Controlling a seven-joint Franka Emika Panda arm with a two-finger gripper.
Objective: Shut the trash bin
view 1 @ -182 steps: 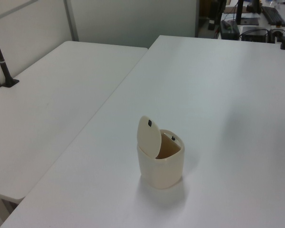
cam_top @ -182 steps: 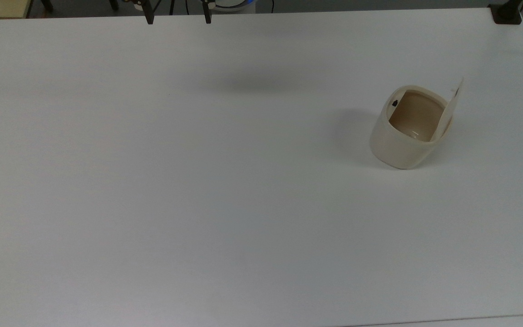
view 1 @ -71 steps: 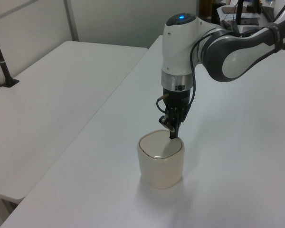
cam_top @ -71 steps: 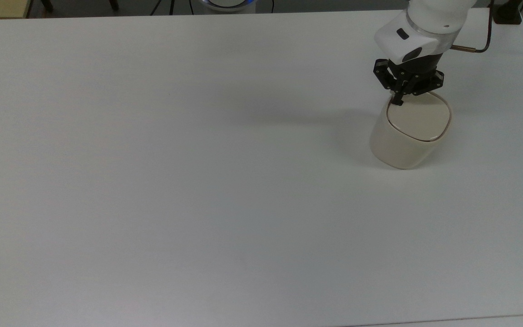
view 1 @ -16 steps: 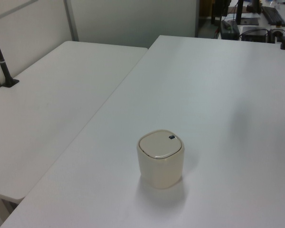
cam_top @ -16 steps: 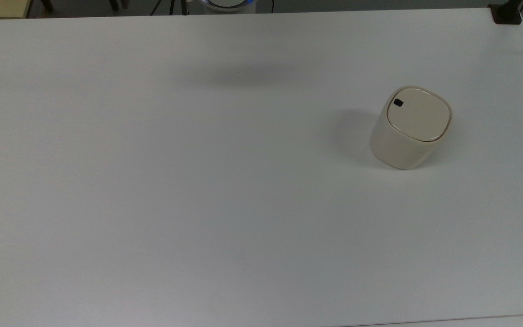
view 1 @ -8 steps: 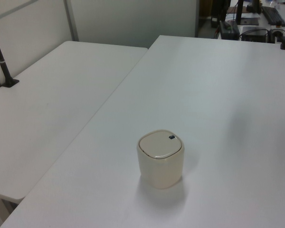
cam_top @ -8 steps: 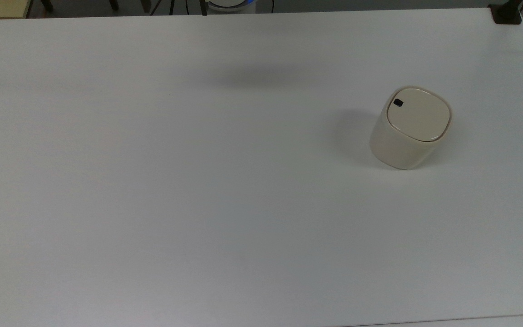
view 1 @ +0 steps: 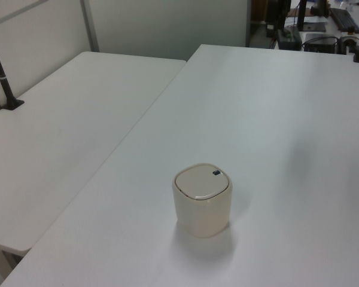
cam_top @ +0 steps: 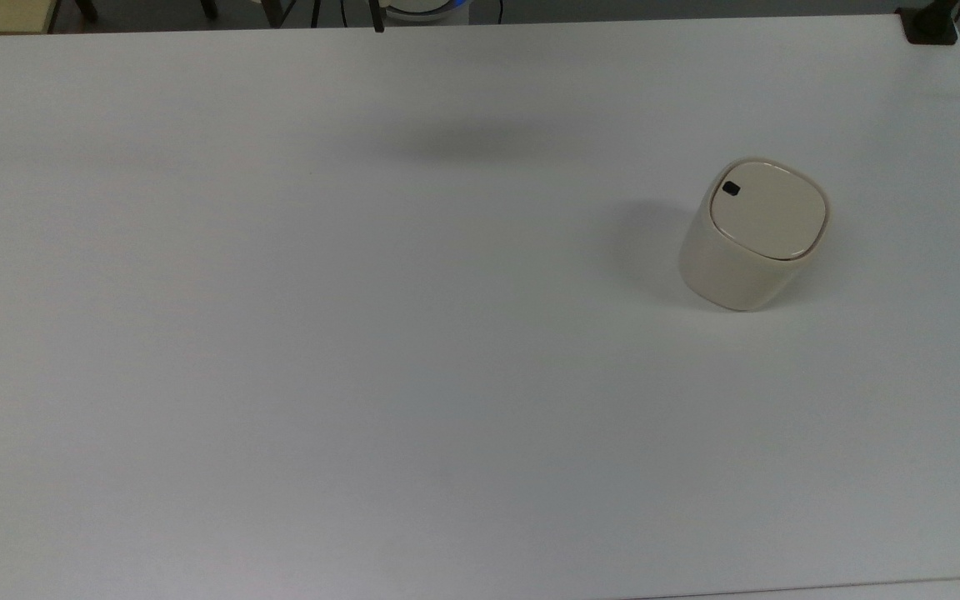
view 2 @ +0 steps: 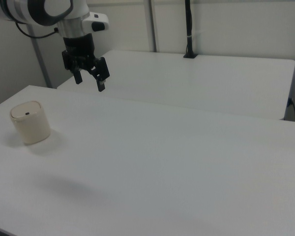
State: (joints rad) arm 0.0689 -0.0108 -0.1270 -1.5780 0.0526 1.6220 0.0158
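On the big white flat surface sits the trash bin, a small cream-white plastic tub with rounded corners. It stands near the front edge in the left view. In the top view it is far over on the top view's right, and in the right view it is far on the right view's left.

Its flat lid lies shut, level with the rim. A small black button sits at one corner of the lid. What is inside cannot be seen, because the lid covers it.

The bin looks light and hard, with smooth sides that may be slippery. A hard push could make it slide or tip. It is best to touch it from above, pressing softly on the flat lid, and to keep off the button, which may pop the lid open. The job looks done.

Farther back in the right view, the black gripper hangs in the air on the white arm. It is well apart from the bin. Its jaws are apart and hold nothing.

Behind it stands a second white table with a thin black pole.
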